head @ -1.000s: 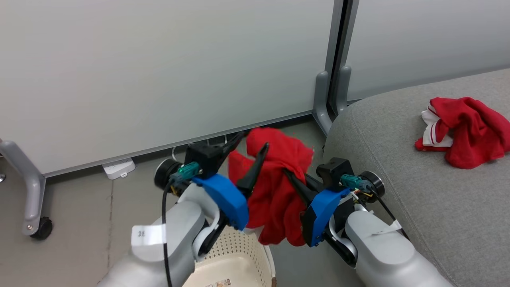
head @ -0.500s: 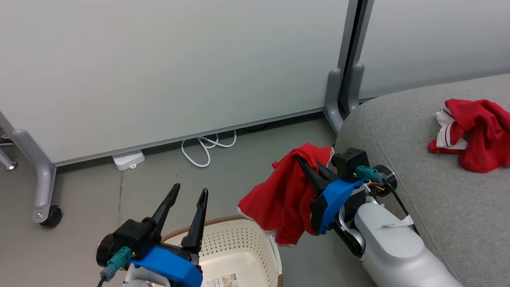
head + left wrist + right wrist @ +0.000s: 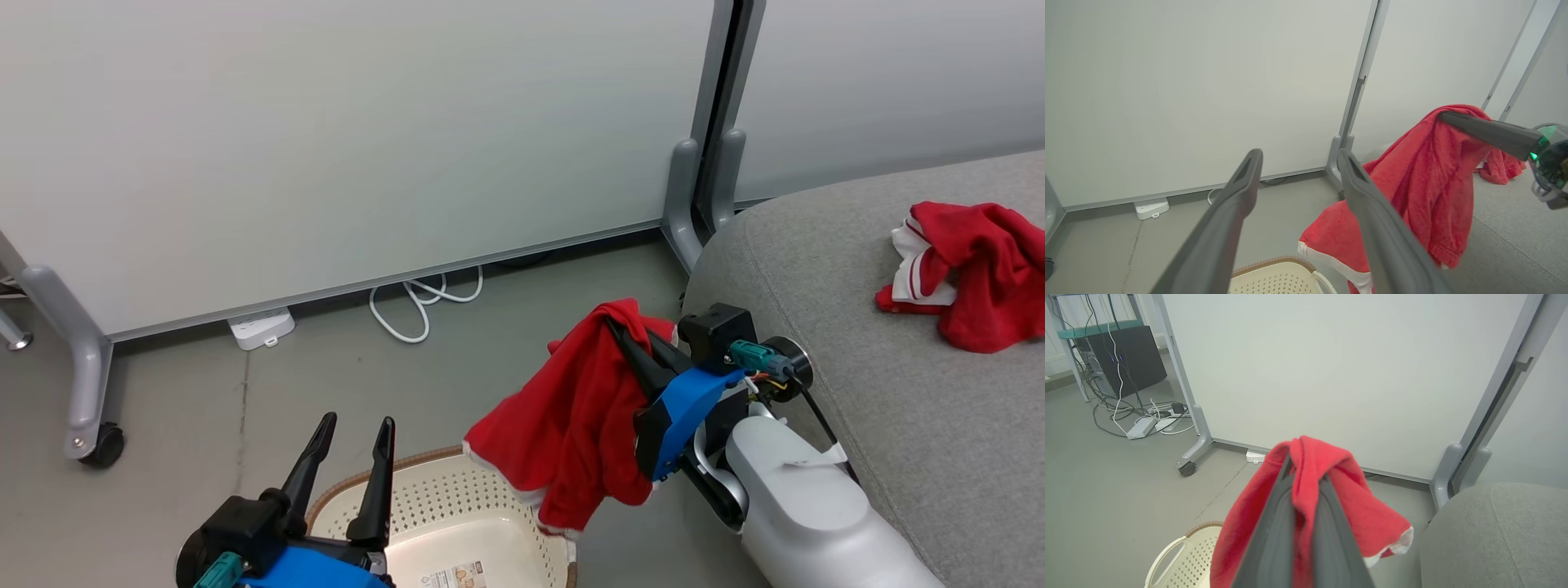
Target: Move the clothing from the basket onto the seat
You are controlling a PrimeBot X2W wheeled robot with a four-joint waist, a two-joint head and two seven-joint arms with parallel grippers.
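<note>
Clamps a red garment in the right gripper at the basket's one o'clock. Holds the left gripper spread, empty, at ten o'clock.

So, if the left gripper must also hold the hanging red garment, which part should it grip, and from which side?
Probably the white-trimmed lower hem of the red garment, approached from the robot's left. The right gripper is shut on the top fold, so the hem hangs free and spread out, facing the open left gripper.
</note>
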